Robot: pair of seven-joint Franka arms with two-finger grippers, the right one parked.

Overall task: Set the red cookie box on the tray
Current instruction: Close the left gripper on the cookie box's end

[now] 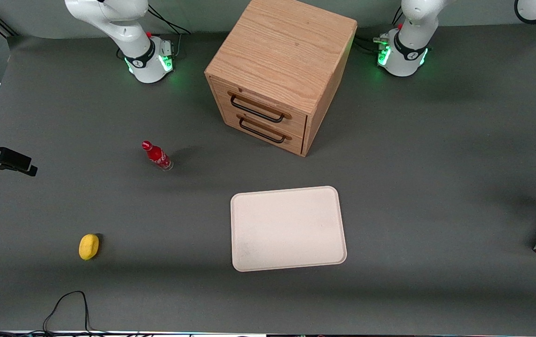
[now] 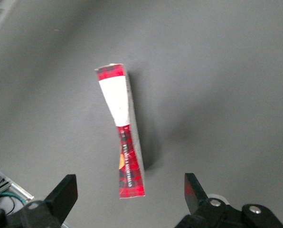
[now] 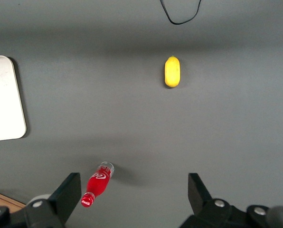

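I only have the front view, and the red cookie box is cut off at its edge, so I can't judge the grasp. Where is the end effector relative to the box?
Observer: The left wrist view shows the end effector hovering above the red cookie box, not touching it.
Operator: Open or shut?
Observer: Open, with one jaw out to each side of the box's thin width.
Operator: Which face of the box is toward it?
Observer: A narrow red plaid side with a white patch; the box stands on its edge on the table.
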